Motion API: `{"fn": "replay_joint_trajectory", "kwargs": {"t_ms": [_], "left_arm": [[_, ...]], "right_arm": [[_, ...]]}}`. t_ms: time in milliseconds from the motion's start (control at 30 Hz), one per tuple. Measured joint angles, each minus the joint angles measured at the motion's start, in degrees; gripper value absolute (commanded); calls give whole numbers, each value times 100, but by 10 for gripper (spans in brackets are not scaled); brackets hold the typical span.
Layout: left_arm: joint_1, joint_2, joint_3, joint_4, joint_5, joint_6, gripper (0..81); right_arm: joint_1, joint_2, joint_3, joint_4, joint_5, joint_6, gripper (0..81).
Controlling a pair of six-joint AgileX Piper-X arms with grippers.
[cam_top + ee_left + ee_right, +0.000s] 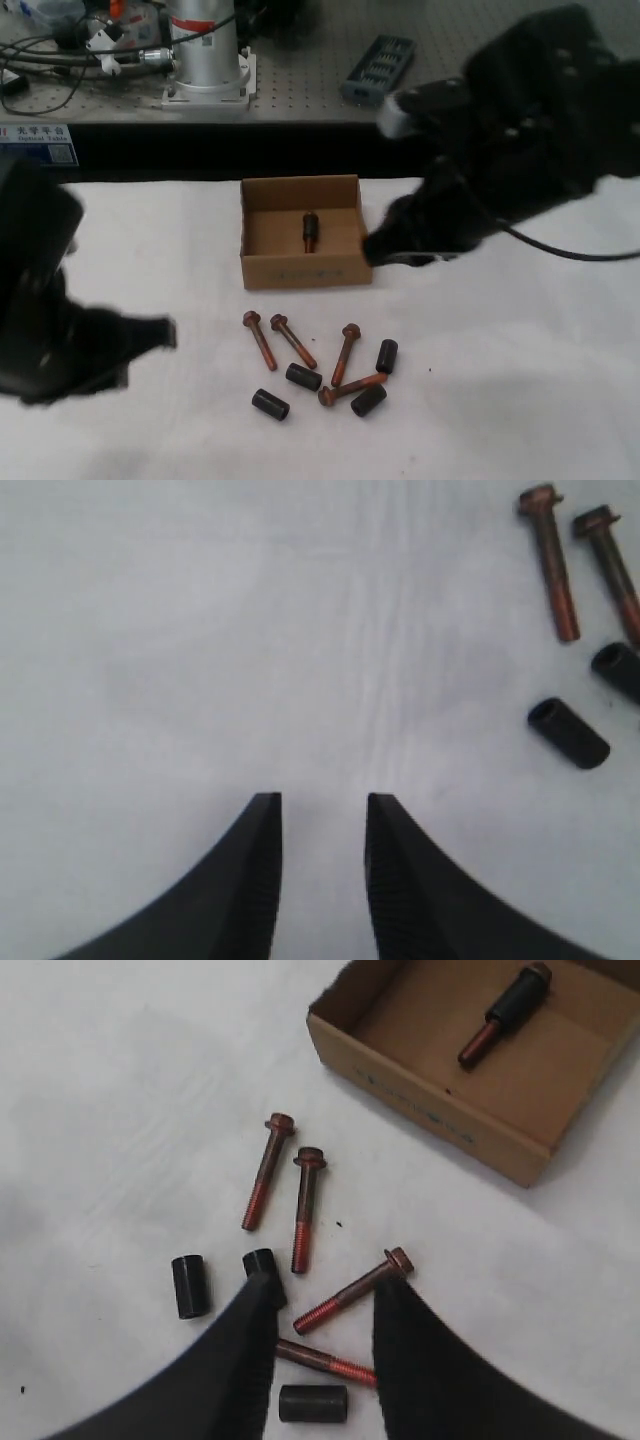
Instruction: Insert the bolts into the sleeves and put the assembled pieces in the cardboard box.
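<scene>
Left fingers (255, 880) spread over bare counter (200, 630) beside loose bolts (268, 1170) and sleeves (189, 1286), right fingers (245, 1360) spread above them, assembled piece (510, 1010) inside cardboard box (430, 1125).

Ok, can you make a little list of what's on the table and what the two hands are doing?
Box: cardboard box, on the white cloth
Inside it: one assembled piece
Loose bolts: four, in front of the box
Loose sleeves: four, among the bolts
Left hand: open, over bare cloth
Right hand: open, above the loose bolts
</scene>
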Motion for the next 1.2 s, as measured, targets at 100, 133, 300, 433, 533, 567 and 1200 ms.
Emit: {"fn": "replay_joint_trajectory", "kwargs": {"t_ms": [100,133,300,433,533,567,1200], "left_arm": [[0,-502,494,-39,0,-48,222],[0,-644,646,-46,0,-46,222],[0,-1465,1188,-58,-105,-72,222],[0,-2091,1463,83,-105,-85,222],[0,-2502,1604,181,-105,-85,222],[0,-2599,1641,244,-105,-85,222],[0,-3354,1710,1102,-386,107,222]], "right_arm": [[199,502,-464,144,88,0,265],[249,637,-587,207,100,0,265],[575,1552,-1411,516,329,0,194],[735,2151,-1980,749,466,-9,187],[822,2624,-2444,911,685,-9,228],[848,2769,-2601,982,753,-9,233],[1295,3923,-3674,1568,1129,-9,233]]}}
